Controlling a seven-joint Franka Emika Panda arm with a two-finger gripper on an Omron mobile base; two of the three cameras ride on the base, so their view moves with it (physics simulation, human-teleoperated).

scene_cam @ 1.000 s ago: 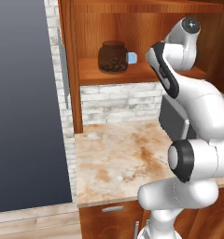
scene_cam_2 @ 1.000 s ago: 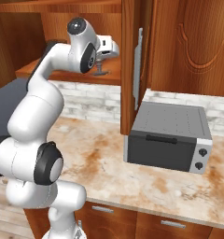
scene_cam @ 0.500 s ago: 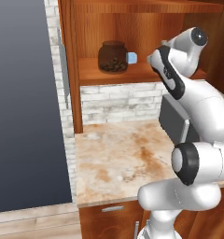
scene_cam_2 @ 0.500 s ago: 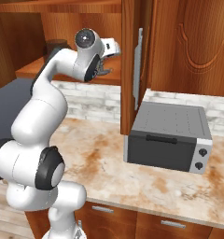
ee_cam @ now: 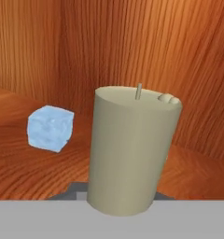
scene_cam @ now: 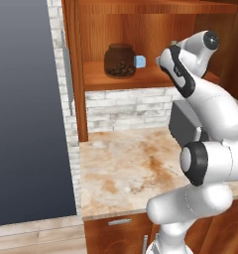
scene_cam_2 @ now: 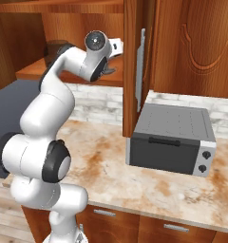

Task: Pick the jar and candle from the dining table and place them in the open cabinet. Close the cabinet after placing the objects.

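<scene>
Jar (scene_cam: 120, 60) is already on the cabinet (scene_cam: 141, 79) shelf next to a small pale-blue cube (ee_cam: 50, 128); the candle (ee_cam: 131, 148) fills the hand view, upright over the shelf, so this looks like the candle-placing step. Gripper (scene_cam_2: 108, 72) is clamped narrow on the candle, reaching in beside the open door (scene_cam_2: 133, 61). Next: settle the holder flat on the shelf clear of the cube, release, back out, then swing the door shut.

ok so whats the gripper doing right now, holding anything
Gripper: shut on the candle, inside the cabinet above the shelf, near the pale-blue cube.
</scene>
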